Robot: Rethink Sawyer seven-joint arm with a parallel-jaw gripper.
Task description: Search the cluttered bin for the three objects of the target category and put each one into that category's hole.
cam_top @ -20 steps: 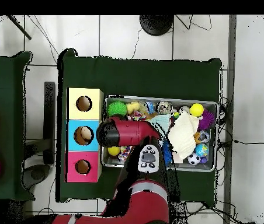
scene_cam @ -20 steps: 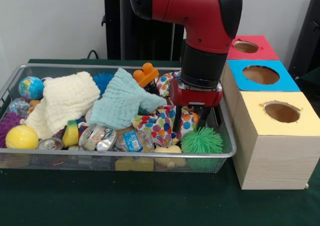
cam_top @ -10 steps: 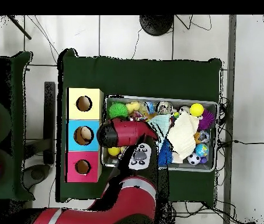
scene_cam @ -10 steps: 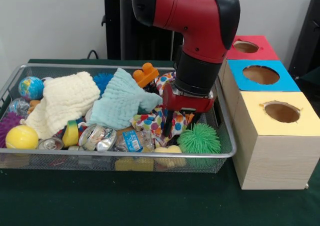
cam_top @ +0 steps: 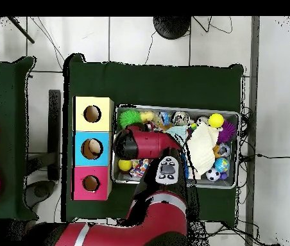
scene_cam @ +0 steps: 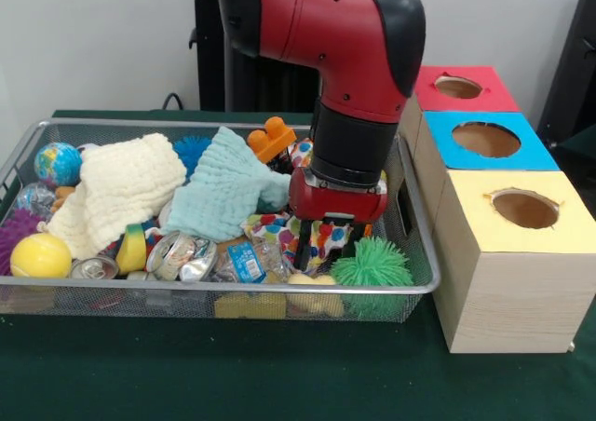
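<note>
My gripper (scene_cam: 326, 242) reaches down into the right part of the wire bin (scene_cam: 223, 289). It is open, and its dark fingers (scene_cam: 303, 245) stand on either side of a polka-dot cloth (scene_cam: 323, 237). A green spiky ball (scene_cam: 374, 264) lies just right of it, by the bin's front rim. A light teal cloth (scene_cam: 228, 190) and a cream cloth (scene_cam: 121, 188) cover the bin's middle and left. In the overhead view the red arm (cam_top: 141, 143) hides the gripper, and the green spiky ball (cam_top: 129, 118) shows beside it.
Right of the bin stand three boxes, each with a hole: yellow (scene_cam: 524, 209), blue (scene_cam: 486, 140) and red (scene_cam: 461, 88). The bin also holds an orange block (scene_cam: 270, 137), a crushed can (scene_cam: 182, 256), a yellow ball (scene_cam: 40, 255), a globe ball (scene_cam: 58, 163) and a purple spiky ball (scene_cam: 11, 230).
The arm has swung left in the front view, away from the boxes, and come toward the bin's front. The gripper now sits lower over the polka-dot cloth.
</note>
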